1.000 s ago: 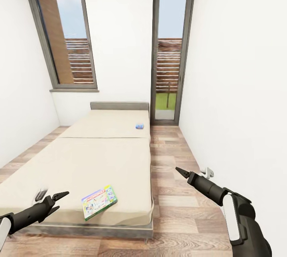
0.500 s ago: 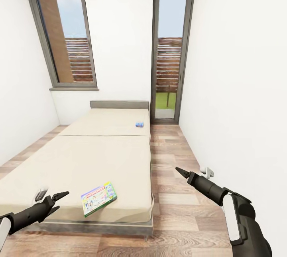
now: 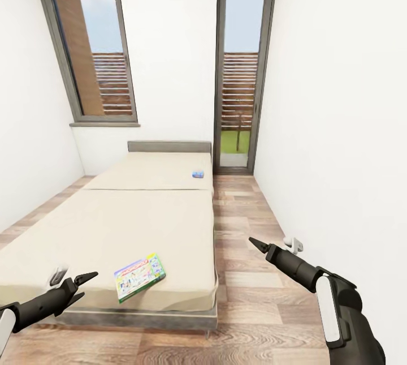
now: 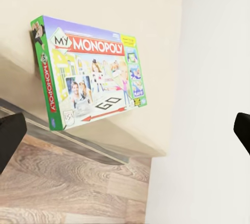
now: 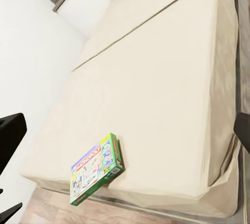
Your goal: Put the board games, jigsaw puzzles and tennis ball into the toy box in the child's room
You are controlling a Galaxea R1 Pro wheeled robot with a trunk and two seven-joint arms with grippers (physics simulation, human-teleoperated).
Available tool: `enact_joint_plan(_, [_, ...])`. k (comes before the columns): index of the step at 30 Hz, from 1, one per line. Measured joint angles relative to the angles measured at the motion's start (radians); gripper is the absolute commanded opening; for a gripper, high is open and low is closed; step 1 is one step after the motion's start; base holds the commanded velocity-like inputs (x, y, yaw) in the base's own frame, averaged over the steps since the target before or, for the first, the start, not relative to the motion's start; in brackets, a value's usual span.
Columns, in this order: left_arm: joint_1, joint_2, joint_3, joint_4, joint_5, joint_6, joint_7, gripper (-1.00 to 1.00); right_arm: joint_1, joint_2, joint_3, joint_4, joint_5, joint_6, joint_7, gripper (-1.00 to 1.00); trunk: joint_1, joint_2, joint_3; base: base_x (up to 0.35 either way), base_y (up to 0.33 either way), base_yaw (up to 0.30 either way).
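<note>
Both arms are held low and forward, one on either side of the bed's foot. The left gripper (image 3: 83, 286) reaches out from the lower left corner of the head view, its dark forearm nearly level, the two slim fingers spread apart with nothing between them; the tips sit just off the near left corner of the bed (image 3: 141, 223). The right gripper (image 3: 255, 244) extends from a black-and-white forearm at the lower right, angled up and inward over the wood floor (image 3: 249, 297). In the head view its tip looks like a single point, while the right wrist view shows dark finger parts at opposite edges, so I cannot tell whether it is apart or together.

The white-green "My Monopoly" board game (image 3: 139, 277) lies flat on the beige mattress close to the foot edge, turned slightly askew, nearer the left gripper than the right. The left wrist view shows it (image 4: 88, 73) near the mattress edge, with the grey bed frame (image 4: 78, 143) below. The right wrist view shows the same box (image 5: 96, 169) near that edge. A small blue board game (image 3: 198, 174) rests far up the bed, near its right edge and short of the grey headboard (image 3: 169, 146).

Open floor runs along the bed's right side up to a tall glazed door (image 3: 240, 71); the white wall (image 3: 339, 127) bounds that aisle on the right. A window (image 3: 90, 48) stands above the bed's far left.
</note>
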Motion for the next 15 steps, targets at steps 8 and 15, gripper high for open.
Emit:
enact_joint_plan(8, [0.000, -0.001, 0.000, 0.000, 0.000, -0.001, 0.000, 1.00, 0.000, 0.000, 0.000, 0.000, 0.000, -0.002, 0.001, 1.00, 0.031, -0.056, -0.025, 0.000, 0.000, 0.000])
enact_joint_plan(15, [0.000, -0.004, 0.000, 0.000, 0.000, -0.003, 0.000, 1.00, 0.000, 0.000, 0.001, -0.001, 0.002, -0.018, 0.002, 1.00, 0.058, -0.105, -0.047, 0.000, 0.000, 0.000])
